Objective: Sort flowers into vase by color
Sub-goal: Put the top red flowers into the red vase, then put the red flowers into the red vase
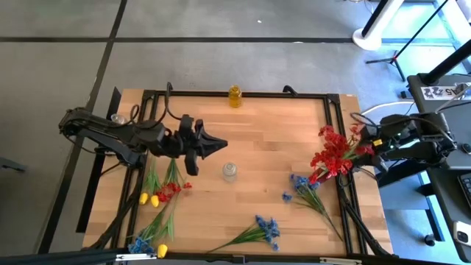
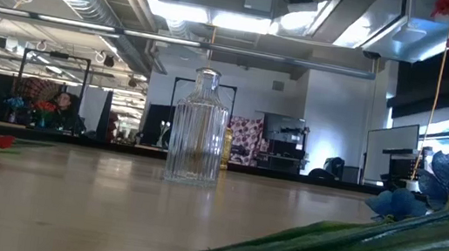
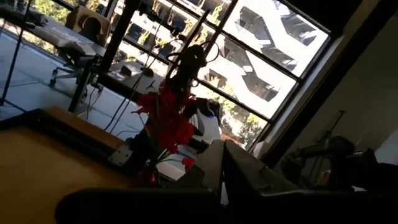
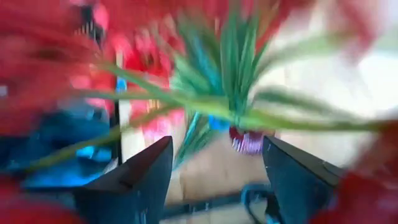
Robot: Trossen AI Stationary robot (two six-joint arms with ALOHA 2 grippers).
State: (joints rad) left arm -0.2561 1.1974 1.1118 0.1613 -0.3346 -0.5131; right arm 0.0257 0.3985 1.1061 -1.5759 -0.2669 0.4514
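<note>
Wooden bench [image 1: 257,132]: red flowers [image 1: 333,154] above right edge, stem crossing right pincer's [image 4: 214,171] wide fingers; left pincer [image 1: 213,146] shut, central.

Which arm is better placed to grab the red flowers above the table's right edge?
The right arm: its gripper stands open right at the red flowers. The left gripper is shut, high above the table.

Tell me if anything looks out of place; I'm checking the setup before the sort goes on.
Yes. The red flowers hang bunched above the table's right edge, caught on the open right gripper. The clear vase stands upright and empty mid-table. The other sprigs lie loose but flat.
</note>
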